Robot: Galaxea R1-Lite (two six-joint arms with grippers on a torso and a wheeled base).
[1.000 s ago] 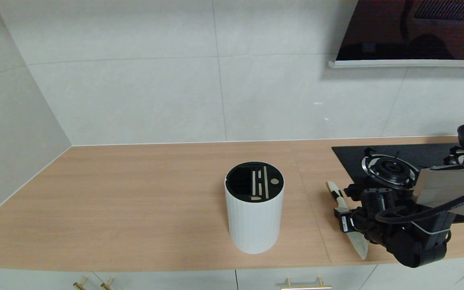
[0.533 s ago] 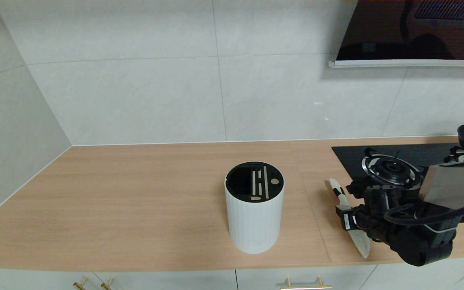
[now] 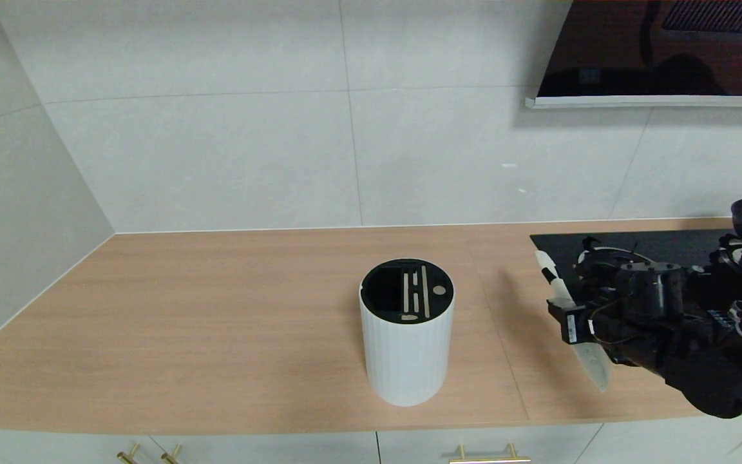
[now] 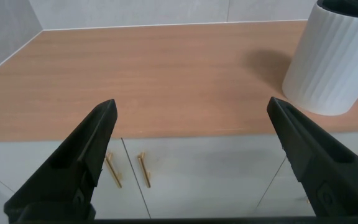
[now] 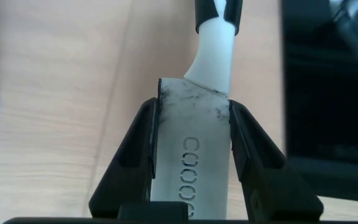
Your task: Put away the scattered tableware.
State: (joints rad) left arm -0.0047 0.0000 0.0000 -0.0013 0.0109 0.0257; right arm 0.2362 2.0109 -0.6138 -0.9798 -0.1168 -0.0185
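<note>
Kitchen: gas hob set in wood countertop, range hood above hob, tiled wall behind, brass-handled cabinets below.

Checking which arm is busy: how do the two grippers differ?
The right gripper is shut on the blade of the knife; the left gripper is open and empty. The right gripper is by the stove; the left gripper is off the front edge of the counter, near the white holder. Both are black.

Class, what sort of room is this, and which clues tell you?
Probably a home kitchen: a gas hob set in a wooden countertop, a range hood above, and a slotted knife block.
</note>
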